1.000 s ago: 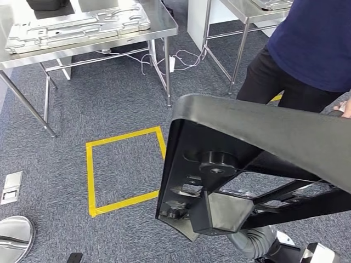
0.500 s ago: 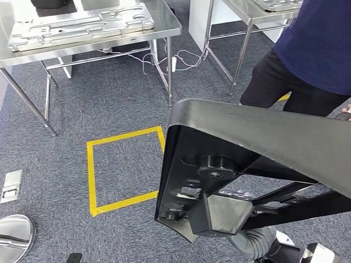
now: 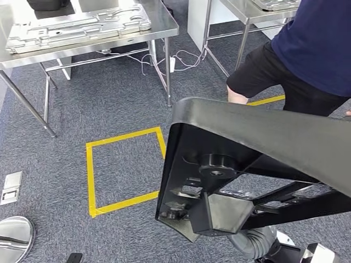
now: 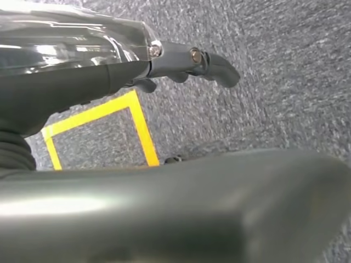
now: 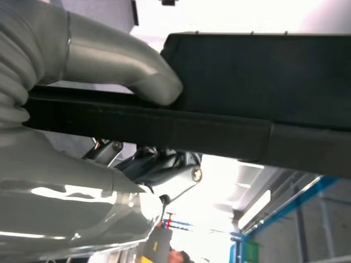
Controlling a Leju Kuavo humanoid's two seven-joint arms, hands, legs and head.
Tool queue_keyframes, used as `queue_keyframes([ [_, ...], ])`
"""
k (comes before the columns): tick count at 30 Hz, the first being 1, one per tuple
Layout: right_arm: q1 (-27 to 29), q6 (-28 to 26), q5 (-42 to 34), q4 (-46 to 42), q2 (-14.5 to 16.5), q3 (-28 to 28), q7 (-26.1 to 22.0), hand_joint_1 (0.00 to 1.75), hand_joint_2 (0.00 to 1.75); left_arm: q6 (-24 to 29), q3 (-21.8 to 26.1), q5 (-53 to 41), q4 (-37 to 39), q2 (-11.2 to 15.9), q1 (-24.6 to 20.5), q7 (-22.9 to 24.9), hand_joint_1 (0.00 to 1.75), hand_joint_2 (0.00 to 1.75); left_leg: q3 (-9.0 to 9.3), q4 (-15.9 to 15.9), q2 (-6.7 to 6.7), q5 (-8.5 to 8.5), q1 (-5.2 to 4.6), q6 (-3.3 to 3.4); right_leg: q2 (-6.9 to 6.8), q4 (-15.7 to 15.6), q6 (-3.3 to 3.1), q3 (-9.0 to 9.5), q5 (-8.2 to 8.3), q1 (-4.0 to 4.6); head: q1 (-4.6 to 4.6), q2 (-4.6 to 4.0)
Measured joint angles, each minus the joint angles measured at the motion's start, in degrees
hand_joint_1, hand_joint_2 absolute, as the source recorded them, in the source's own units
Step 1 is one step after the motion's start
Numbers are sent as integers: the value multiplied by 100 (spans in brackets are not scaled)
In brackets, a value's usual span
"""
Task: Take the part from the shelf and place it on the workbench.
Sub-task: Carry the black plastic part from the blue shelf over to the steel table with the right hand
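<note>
Carrying the black part, the right hand clamps its edge, apparently for transport; the left hand hangs open.

left hand: fingers extended, empty | right hand: gripping

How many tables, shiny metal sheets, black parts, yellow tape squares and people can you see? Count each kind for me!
Steel tables: 2
Shiny metal sheets: 2
Black part: 1
Yellow tape square: 1
Person: 1
Total: 7
</note>
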Motion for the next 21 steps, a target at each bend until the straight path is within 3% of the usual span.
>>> queue_keyframes([
  [2,-4,0,0,-2,1,1,0,175,175,0,-1,0,0,-4,-5,-1,0,175,-90,243,-1,-191,12,-57,-17,-13,-69,4,10,-22,-1,0],
  [5,-2,0,0,-2,2,1,0,175,175,0,0,0,0,-7,5,-1,0,175,-580,1342,-2,-734,34,-124,-37,-10,-109,-1,7,-29,-1,0],
  [6,-1,0,1,-2,2,1,0,175,175,0,0,0,0,-7,11,-1,0,175,-706,1609,-2,-802,36,-130,-38,-9,-110,1,5,-28,-1,0],
  [7,-1,0,1,-1,2,1,0,175,175,0,0,0,0,-7,15,-1,0,175,-739,1662,-2,-752,36,-126,-36,-8,-109,7,2,-27,-1,0],
  [8,-1,0,1,-1,2,1,0,175,175,0,0,0,0,-8,17,0,0,175,-658,1468,-2,-589,35,-113,-32,-8,-106,19,-3,-27,-1,0],
  [10,-3,0,1,-1,2,1,0,175,175,0,0,0,0,-7,14,0,0,175,-307,683,-6,-158,29,-63,-21,-8,-90,48,-20,-25,-1,0],
  [12,-6,0,0,-1,3,1,0,175,175,0,0,0,0,-4,6,-1,0,175,-80,132,-14,47,5,-12,-10,3,-53,36,-32,-13,-1,0],
  [15,-6,0,0,-3,3,2,2,175,175,0,-1,0,0,-4,5,0,0,175,-62,1,-18,46,-4,40,-7,-6,41,11,-31,-15,0,0],
  [17,-12,0,0,-5,1,1,1,175,175,1,-1,0,0,-4,5,-1,0,175,-43,-47,-11,78,25,98,-7,144,91,-35,-164,-14,2,0],
  [20,-8,0,1,-3,-1,-1,-1,175,175,2,0,0,0,-3,1,-2,0,175,-35,-66,4,89,34,136,-6,1139,126,-481,-685,-17,3,0],
  [21,-2,0,1,-2,-1,-1,0,175,175,1,0,0,0,-3,4,-1,0,175,-34,-66,8,88,31,137,-6,1461,137,-635,-787,-18,2,0],
])
